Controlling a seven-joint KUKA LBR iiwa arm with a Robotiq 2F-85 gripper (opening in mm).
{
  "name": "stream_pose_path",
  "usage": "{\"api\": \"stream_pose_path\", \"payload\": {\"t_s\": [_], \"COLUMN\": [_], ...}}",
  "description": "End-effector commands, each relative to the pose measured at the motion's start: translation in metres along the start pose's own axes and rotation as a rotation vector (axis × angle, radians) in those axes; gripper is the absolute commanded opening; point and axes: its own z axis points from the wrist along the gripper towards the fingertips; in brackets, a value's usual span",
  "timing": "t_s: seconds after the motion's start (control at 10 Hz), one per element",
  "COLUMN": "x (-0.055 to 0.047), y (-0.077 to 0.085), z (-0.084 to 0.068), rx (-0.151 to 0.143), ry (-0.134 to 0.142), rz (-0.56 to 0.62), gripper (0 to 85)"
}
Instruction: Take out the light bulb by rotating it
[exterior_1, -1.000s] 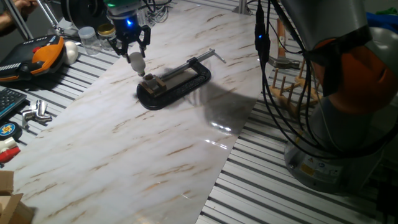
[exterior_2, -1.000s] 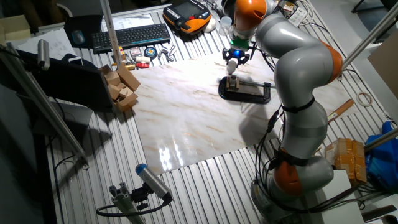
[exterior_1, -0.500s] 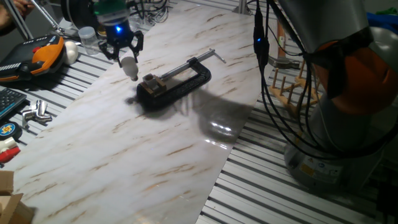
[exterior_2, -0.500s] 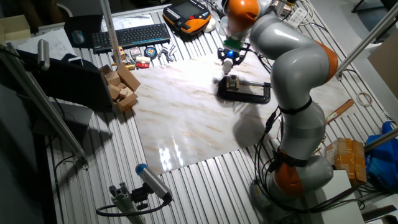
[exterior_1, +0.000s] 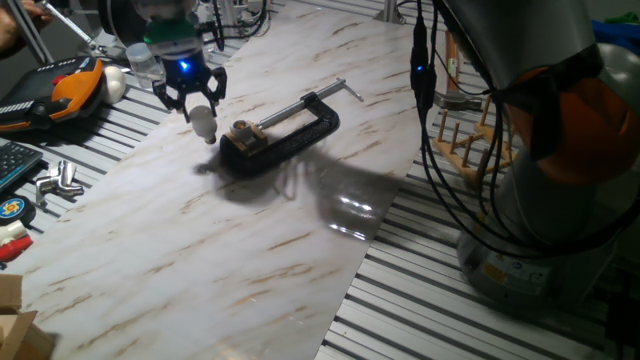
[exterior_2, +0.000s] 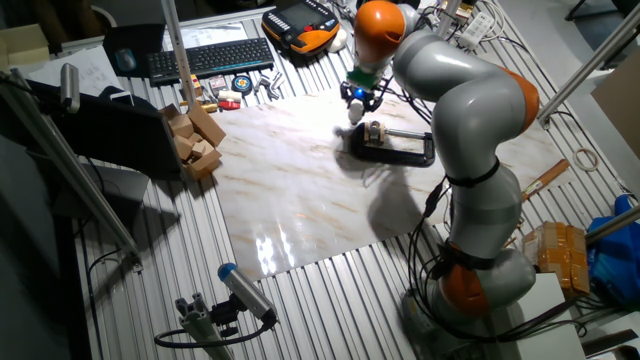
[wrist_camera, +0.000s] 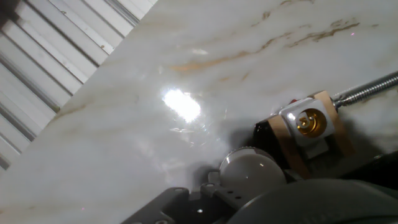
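Observation:
The small frosted-white light bulb (exterior_1: 204, 121) hangs between the fingers of my gripper (exterior_1: 199, 108), base down, a little above the marble board and just left of the black C-clamp (exterior_1: 283, 132). The other fixed view has the gripper (exterior_2: 356, 100) with the bulb (exterior_2: 354, 112) up-left of the clamp (exterior_2: 392, 147). In the hand view the bulb (wrist_camera: 250, 168) fills the bottom centre. To its right a white socket (wrist_camera: 307, 122) with a brass inside stands empty in a wooden block held by the clamp.
An orange-and-black pendant (exterior_1: 66, 88), a white egg-shaped object (exterior_1: 115, 84) and clear jars (exterior_1: 143, 61) lie beyond the board's left edge. Keyboard (exterior_2: 208, 58) and wooden blocks (exterior_2: 198, 140) sit on the slatted table. A wooden rack (exterior_1: 462, 145) stands at the right.
My gripper has carried the bulb away to the left of the clamp. The socket stands empty.

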Motion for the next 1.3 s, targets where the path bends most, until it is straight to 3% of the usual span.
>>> {"api": "stream_pose_path", "payload": {"t_s": [0.0, 0.3, 1.2], "x": [0.001, 0.005, 0.012], "y": [0.0, 0.004, 0.01], "z": [0.001, 0.011, 0.027], "rx": [-0.001, -0.015, -0.064], "ry": [0.0, 0.002, -0.059], "rz": [0.004, 0.033, 0.165], "gripper": [0.0, 0.0, 0.0]}}
